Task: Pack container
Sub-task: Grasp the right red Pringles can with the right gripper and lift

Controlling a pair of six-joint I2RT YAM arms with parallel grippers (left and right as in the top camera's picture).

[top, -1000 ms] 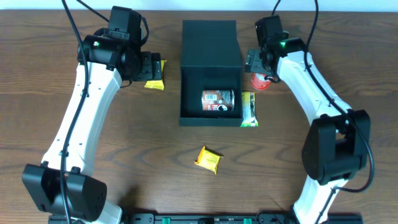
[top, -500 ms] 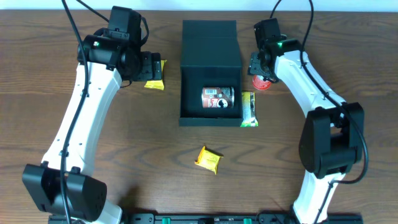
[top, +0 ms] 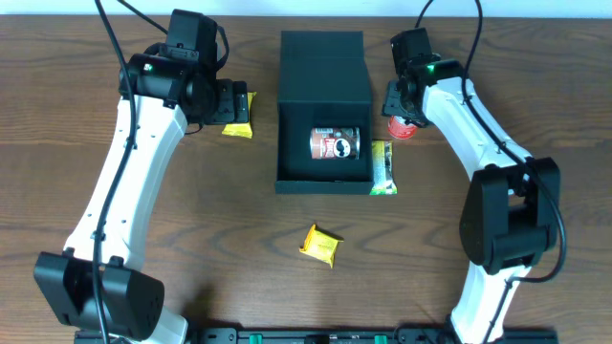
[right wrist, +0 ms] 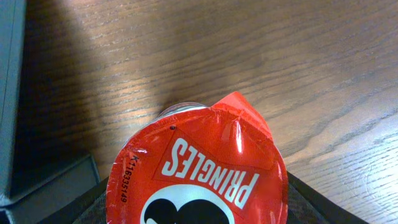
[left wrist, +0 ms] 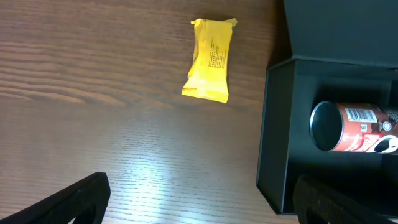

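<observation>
The dark container (top: 283, 143) stands open at the table's middle, its lid (top: 323, 65) folded back. A snack can (top: 334, 144) lies on its side inside; it also shows in the left wrist view (left wrist: 354, 126) within the container's wall (left wrist: 273, 124). A red Pringles can (top: 402, 127) stands upright right of the container. My right gripper (top: 402, 103) is open with a finger on either side of that can (right wrist: 199, 162). My left gripper (top: 229, 103) is open and empty above the table left of the container, near a yellow packet (top: 238, 127).
A green snack bar (top: 382, 167) lies against the container's right side. A second yellow packet (top: 321, 245) lies in front of the container. In the left wrist view the first yellow packet (left wrist: 210, 59) lies beyond my open fingers (left wrist: 199, 205).
My right gripper shifted slightly down over the red can, then held still. The can inside the container rolled a little. The left arm has not moved.
</observation>
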